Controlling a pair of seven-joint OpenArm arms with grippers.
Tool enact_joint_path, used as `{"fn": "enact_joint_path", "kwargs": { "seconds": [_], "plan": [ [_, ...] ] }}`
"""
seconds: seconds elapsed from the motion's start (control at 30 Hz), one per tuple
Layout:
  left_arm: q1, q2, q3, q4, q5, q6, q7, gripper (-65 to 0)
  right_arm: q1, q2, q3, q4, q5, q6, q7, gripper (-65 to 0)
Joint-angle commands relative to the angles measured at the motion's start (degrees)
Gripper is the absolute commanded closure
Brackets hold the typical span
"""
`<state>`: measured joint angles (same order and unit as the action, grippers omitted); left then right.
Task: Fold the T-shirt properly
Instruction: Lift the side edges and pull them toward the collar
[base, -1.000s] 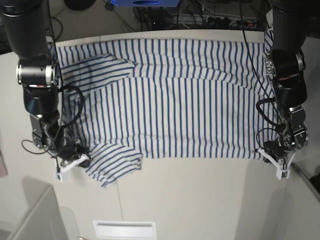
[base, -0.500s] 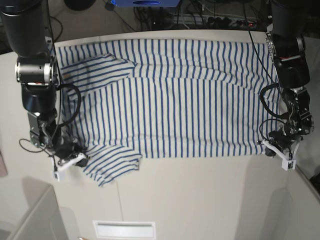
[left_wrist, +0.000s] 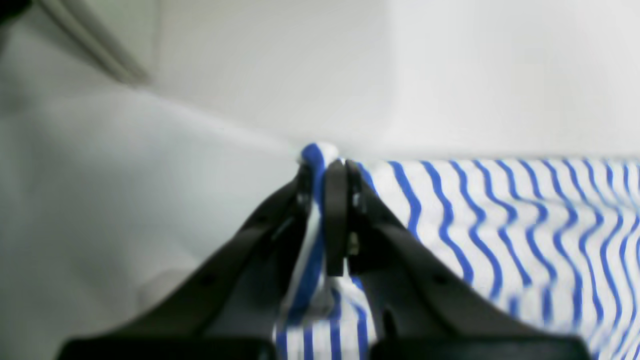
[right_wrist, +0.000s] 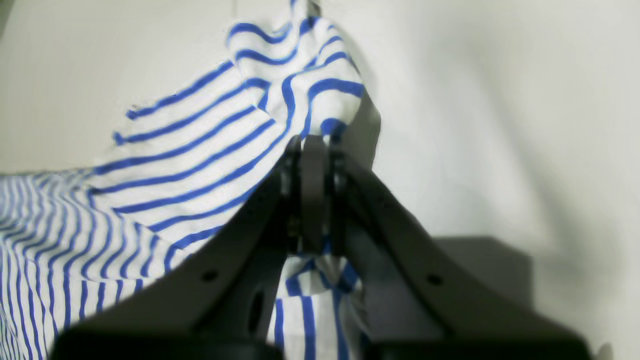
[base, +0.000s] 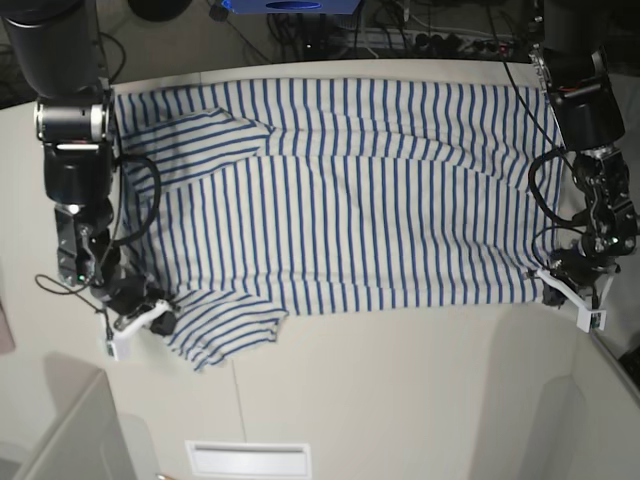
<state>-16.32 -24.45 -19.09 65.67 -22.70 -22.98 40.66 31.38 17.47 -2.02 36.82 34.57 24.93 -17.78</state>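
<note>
Over the last second the left gripper climbed from low at the near hem corner of the T-shirt to a spot farther from the table's front edge, drawing that corner with it. The right gripper stayed almost in place, and the near sleeve it pinched hardly changed.

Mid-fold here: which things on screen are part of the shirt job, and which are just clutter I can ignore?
Part of the job:
- T-shirt, partly folded on the table
- left gripper, fingers shut on the shirt's hem corner
- right gripper, fingers shut on the near sleeve

Just lying about:
- cables beyond the table's far edge
- blue object at the top edge
</note>
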Motion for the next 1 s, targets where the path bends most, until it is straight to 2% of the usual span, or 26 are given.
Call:
{"fn": "enact_joint_path", "kwargs": {
  "seconds": [0.0,0.2,0.3,0.5,0.73,0.97],
  "plan": [
    [-1.57,-1.27,-0.29,2.07,-0.73,-0.27,-1.24,0.0,1.64,1.65,1.71,2.26,0.91,0.26,0.42,0.0],
    [1.50,-1.27,-0.56,6.37,-0.91,-0.27,-1.15,0.0,-0.56,1.73,6.02,6.83,0.55,0.26,-3.71,0.0],
    [1.77,-1.27,-0.82,8.84,-0.99,-0.27,2.10,0.0,-2.32,1.73,6.90,9.73,0.55,0.26,-4.24,0.0],
    [4.32,-0.92,-5.39,15.17,-0.91,-0.27,8.52,0.0,-4.43,1.82,11.65,13.25,0.55,0.26,-8.99,0.0],
    [8.89,-0.92,-4.95,22.20,-0.91,-0.27,8.87,0.0,-6.54,1.82,15.87,18.61,0.55,0.26,-14.97,0.0],
    [13.28,-1.18,-5.39,25.80,-0.91,-0.27,8.87,0.0,-12.08,1.38,21.14,25.56,0.91,0.26,-20.24,0.0]
  ]
}}
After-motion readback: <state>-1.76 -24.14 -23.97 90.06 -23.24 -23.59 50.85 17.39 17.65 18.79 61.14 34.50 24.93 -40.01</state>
